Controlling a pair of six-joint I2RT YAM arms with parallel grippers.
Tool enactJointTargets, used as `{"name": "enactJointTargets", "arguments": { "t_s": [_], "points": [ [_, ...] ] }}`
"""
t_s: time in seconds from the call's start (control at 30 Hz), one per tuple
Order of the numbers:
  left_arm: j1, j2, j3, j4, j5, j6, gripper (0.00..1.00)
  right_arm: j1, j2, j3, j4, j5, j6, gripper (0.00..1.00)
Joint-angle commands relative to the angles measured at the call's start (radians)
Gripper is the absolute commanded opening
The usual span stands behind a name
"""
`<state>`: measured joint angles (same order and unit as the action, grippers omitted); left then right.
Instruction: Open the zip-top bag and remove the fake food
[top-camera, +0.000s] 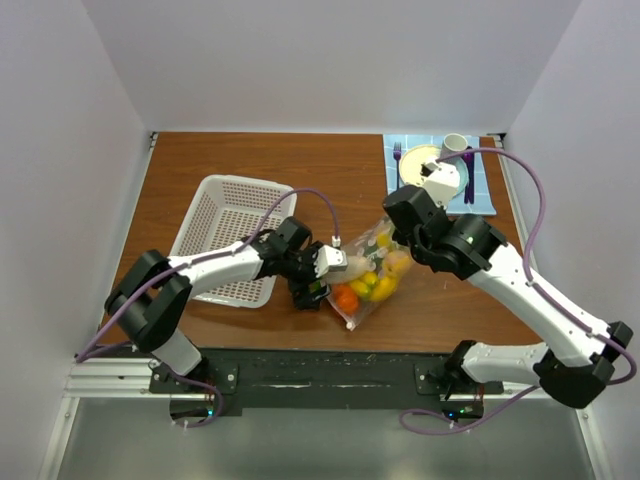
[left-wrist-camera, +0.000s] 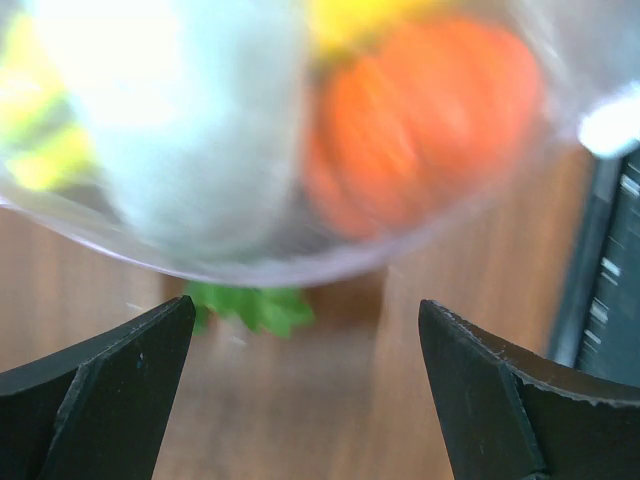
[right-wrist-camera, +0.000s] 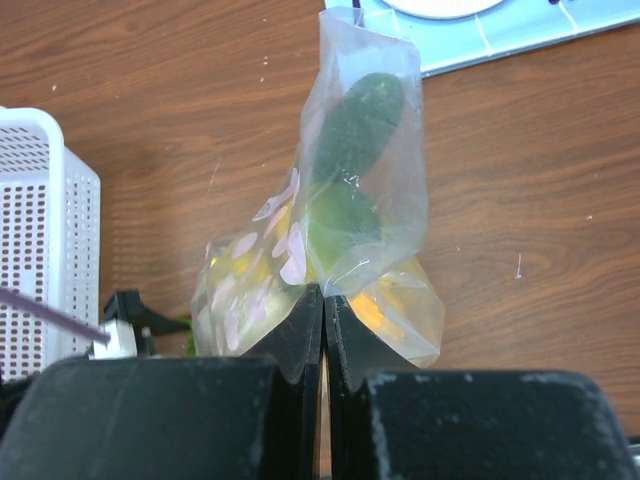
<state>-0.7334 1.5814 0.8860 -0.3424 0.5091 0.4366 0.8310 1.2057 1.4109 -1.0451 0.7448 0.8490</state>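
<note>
The zip-top bag (top-camera: 372, 275) is a clear pouch hanging tilted over the wooden table, and my right gripper (right-wrist-camera: 323, 292) is shut on a fold of its plastic. Fake food fills the zip-top bag (right-wrist-camera: 340, 200): a dark green cucumber (right-wrist-camera: 358, 125), yellow pieces (top-camera: 383, 288) and an orange round fruit (top-camera: 346, 298). My left gripper (top-camera: 335, 282) stands open at the bag's lower left end. In the left wrist view the bag's zip edge (left-wrist-camera: 300, 150), with the orange fruit (left-wrist-camera: 420, 110) inside, hangs just ahead of that gripper (left-wrist-camera: 305, 310). A green leafy bit (left-wrist-camera: 255, 305) shows under the bag.
A white perforated basket (top-camera: 230, 235) stands to the left of the bag, close to my left arm. At the back right lies a blue mat (top-camera: 485, 190) with a yellow plate (top-camera: 420, 158), a fork and a cup (top-camera: 455, 145).
</note>
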Motion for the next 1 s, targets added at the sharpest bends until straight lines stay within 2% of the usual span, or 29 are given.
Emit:
{"name": "enactJointTargets", "arguments": {
  "t_s": [0.0, 0.13, 0.33, 0.47, 0.5, 0.57, 0.6, 0.7, 0.77, 0.87, 0.9, 0.93, 0.97],
  "points": [
    [0.011, 0.057, 0.093, 0.112, -0.073, -0.025, 1.00, 0.002, -0.057, -0.087, -0.024, 0.019, 0.051, 0.00],
    [0.011, 0.127, 0.137, 0.126, -0.066, -0.021, 1.00, 0.003, -0.119, -0.240, -0.016, -0.013, 0.117, 0.00],
    [0.015, 0.204, 0.151, 0.146, -0.072, 0.019, 1.00, 0.000, -0.185, -0.338, -0.044, -0.007, 0.165, 0.00],
    [0.029, 0.227, 0.171, 0.141, -0.040, 0.033, 0.89, -0.001, -0.209, -0.362, -0.056, -0.007, 0.170, 0.00],
    [0.029, 0.223, 0.174, 0.138, -0.031, 0.034, 0.79, -0.001, -0.210, -0.363, -0.055, -0.010, 0.170, 0.00],
    [0.031, 0.220, 0.202, 0.112, 0.011, 0.042, 0.67, -0.001, -0.207, -0.368, -0.055, -0.012, 0.170, 0.00],
    [0.031, 0.218, 0.211, 0.077, 0.026, 0.054, 0.53, -0.001, -0.204, -0.368, -0.056, -0.012, 0.170, 0.00],
    [0.031, 0.233, 0.270, -0.034, 0.068, 0.106, 0.32, -0.003, -0.205, -0.371, -0.058, -0.010, 0.171, 0.00],
    [0.032, 0.227, 0.281, -0.081, 0.078, 0.135, 0.28, -0.004, -0.209, -0.371, -0.058, -0.010, 0.168, 0.00],
    [0.032, 0.192, 0.266, -0.116, 0.088, 0.178, 0.13, -0.006, -0.210, -0.378, -0.055, -0.012, 0.167, 0.00],
    [0.032, 0.184, 0.265, -0.128, 0.088, 0.185, 0.04, -0.006, -0.210, -0.383, -0.055, -0.013, 0.168, 0.00],
    [0.034, 0.180, 0.266, -0.136, 0.086, 0.188, 0.00, -0.004, -0.212, -0.385, -0.053, -0.015, 0.168, 0.00],
    [0.035, 0.167, 0.268, -0.145, 0.085, 0.192, 0.00, -0.006, -0.212, -0.386, -0.052, -0.015, 0.168, 0.00]
  ]
}}
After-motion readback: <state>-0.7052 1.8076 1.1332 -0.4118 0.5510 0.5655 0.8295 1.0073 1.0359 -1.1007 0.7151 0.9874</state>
